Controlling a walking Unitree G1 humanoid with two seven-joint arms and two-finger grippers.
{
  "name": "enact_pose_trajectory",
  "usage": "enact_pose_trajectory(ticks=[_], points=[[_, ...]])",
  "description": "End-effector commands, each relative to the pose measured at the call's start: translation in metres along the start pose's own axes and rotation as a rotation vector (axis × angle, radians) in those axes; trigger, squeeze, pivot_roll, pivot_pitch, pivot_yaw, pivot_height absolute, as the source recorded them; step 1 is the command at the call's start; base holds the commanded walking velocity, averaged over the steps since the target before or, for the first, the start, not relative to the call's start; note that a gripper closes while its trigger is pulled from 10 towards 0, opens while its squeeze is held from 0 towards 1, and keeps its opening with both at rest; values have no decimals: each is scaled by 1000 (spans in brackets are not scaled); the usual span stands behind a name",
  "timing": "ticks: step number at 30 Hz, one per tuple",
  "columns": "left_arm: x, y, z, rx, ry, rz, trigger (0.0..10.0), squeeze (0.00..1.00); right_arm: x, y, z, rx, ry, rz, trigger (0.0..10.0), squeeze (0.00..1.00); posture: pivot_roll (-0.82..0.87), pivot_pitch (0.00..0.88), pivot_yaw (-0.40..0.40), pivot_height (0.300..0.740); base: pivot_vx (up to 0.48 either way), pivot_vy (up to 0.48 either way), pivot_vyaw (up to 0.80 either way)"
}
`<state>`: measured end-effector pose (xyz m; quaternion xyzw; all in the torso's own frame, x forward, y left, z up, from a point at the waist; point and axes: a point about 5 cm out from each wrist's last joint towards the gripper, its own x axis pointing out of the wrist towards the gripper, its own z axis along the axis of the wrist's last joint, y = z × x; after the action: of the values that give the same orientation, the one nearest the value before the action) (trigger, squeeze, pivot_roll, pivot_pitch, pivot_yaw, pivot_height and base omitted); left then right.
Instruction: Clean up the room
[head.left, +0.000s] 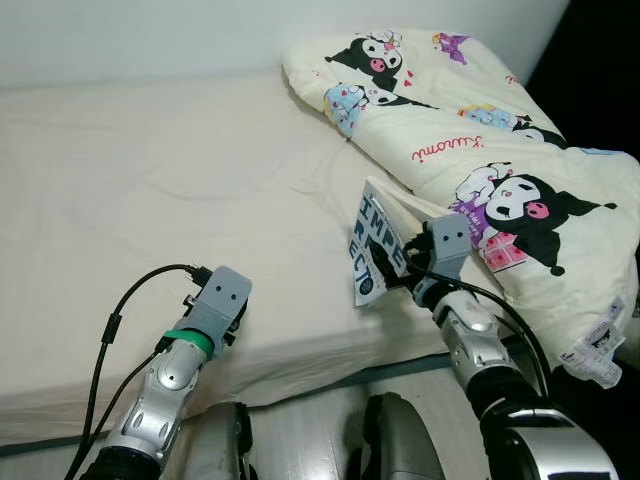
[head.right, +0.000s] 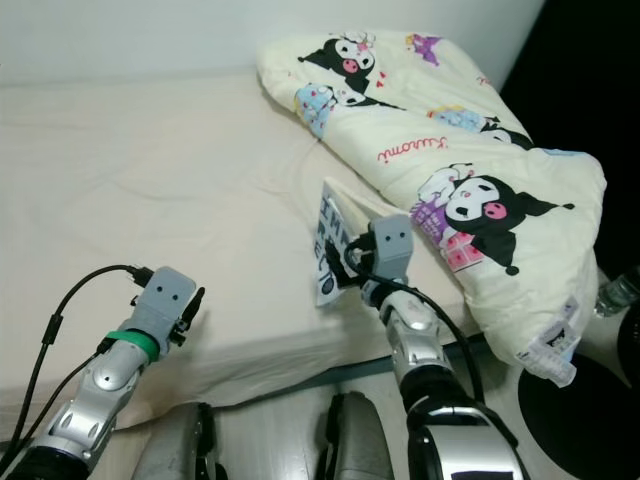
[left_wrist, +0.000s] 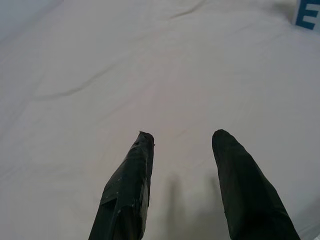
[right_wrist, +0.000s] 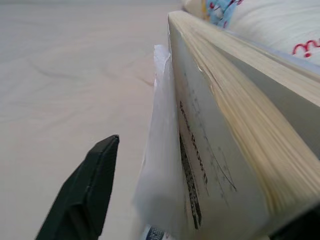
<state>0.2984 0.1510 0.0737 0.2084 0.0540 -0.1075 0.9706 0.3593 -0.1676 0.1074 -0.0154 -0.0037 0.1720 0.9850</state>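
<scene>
The right gripper is open around a paperback book, which stands upright on edge on the cream bedsheet, near the bed's front edge. Big blue block letters on the white cover read "IMPE" on the top line, with more lines under it that the fingers partly hide. Just beyond the book, on the gripper's right, lies a folded cream comforter printed with black-hooded cartoon characters and the red script word "Kuromi". The right wrist view adds what the head views miss: the yellowed page edges and a loose white page with small dark print too blurred to read. The left gripper hovers over bare sheet well to the book's left, its two black fingers spread apart, gripping nothing.
</scene>
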Motion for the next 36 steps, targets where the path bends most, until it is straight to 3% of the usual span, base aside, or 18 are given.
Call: enact_pose_trajectory(ticks=[1,22,36], points=[[0,3,-3,2,18,7,10000,0,2,4,0,18,5,26,0,0,132,71,53,617,0,0,0],[9,1,3,-13,10,15,10000,0,6,7,4,20,-7,90,0,0,111,48,45,617,0,0,0],[14,-5,14,-45,-26,14,10000,0,-3,16,8,27,-127,115,0,0,80,49,28,617,0,0,0]])
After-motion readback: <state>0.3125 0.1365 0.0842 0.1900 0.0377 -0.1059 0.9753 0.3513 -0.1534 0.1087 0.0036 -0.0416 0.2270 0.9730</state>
